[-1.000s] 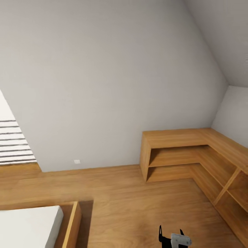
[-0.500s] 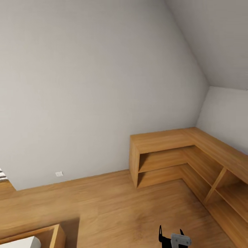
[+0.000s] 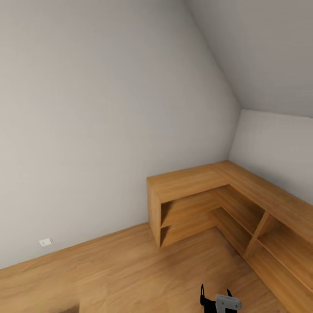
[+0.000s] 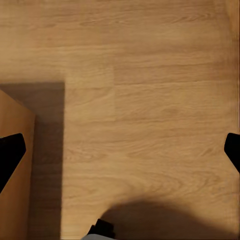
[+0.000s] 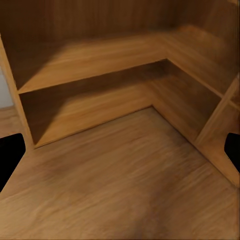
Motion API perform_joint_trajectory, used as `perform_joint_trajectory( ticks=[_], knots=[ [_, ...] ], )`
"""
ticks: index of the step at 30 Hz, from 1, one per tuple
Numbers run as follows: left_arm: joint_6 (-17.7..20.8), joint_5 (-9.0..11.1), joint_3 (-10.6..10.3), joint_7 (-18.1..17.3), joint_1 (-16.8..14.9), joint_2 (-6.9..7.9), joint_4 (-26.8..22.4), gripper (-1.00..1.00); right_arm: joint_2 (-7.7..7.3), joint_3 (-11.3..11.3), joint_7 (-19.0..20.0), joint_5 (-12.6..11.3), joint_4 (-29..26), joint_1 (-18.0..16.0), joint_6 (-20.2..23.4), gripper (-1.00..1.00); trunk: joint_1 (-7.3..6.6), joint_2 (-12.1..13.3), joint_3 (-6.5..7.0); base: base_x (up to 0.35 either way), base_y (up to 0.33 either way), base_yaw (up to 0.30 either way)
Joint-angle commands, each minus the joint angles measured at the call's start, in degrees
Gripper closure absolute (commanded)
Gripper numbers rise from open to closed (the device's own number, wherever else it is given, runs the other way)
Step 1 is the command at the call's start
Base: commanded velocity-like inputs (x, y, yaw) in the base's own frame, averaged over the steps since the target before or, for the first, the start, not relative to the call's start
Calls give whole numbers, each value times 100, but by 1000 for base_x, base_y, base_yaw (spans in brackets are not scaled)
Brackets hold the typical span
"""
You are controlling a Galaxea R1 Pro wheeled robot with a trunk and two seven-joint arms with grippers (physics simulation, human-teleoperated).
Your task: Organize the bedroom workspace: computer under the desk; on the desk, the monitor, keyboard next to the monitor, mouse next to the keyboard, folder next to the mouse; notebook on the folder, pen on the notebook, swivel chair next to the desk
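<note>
The head view looks into a corner of the bedroom: a pale grey wall (image 3: 95, 130) meets a sloped ceiling (image 3: 261, 52), with an oak floor (image 3: 130, 269) below; a small white socket (image 3: 45, 242) sits low on the wall, just above the floor; an L-shaped oak shelf unit (image 3: 226, 195) fills the corner, its open shelves bare, one leg along the back wall and the other running along the right-hand wall; at the bottom edge a gripper (image 3: 216, 298) shows as two black fingertips beside a grey-white block, and which arm it belongs to cannot be told. In the left wrist view the left gripper (image 4: 120, 150) points down at the floor, its black fingertips (image 4: 10, 150) at the two side edges, spread wide with nothing between them; an oak panel (image 4: 15, 170) casts a shadow beside one tip. In the right wrist view the right gripper (image 5: 120, 152) faces the shelf unit's inner corner, fingertips (image 5: 10, 152) likewise wide apart and empty, over the floor.
</note>
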Motion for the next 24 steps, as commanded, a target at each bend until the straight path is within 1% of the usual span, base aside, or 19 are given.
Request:
perform_joint_trajectory(
  ticks=[1,5,9,24],
  knots=[
    [-19,17,-50,56,-5,6,-23,-100,0,50,-10,-54,6,-7,-19,-100,7,-12,-10,322,0,-279],
    [-18,17,-52,56,-4,2,-23,-100,1,50,-8,-54,6,-7,-19,-100,7,-12,0,313,0,-280],
    [-16,17,-53,56,-4,0,-23,-100,0,50,-7,-54,6,-7,-18,-100,7,-12,9,178,0,-281],
    [-15,17,-53,56,-4,6,-23,-100,4,50,2,-53,6,-7,-15,-100,7,-12,47,28,0,-279]
  ],
)
